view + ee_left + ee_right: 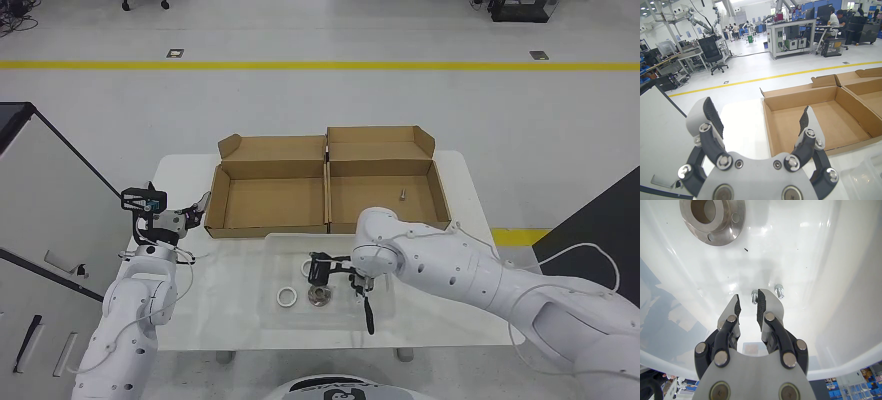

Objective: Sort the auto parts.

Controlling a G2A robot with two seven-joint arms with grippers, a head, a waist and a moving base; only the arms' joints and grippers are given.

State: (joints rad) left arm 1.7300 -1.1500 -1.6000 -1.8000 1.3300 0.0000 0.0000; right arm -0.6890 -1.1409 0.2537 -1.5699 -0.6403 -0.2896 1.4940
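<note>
Pickup of a bolt point(754, 298) from the white tray point(829, 275) is judged to be in hand. At the centre of the right wrist frame the bolt is flanked by the right jaws, which are partly spread with nothing pinched. Closure upon it is called for next. The left jaws are held wide apart and empty.

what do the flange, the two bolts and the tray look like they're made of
The flange looks like machined steel: dull grey sheen, soft reflections. The two bolts seem plated steel: bright, shiny threads. The tray is probably plastic: glossy white, translucent walls, highlights.
</note>
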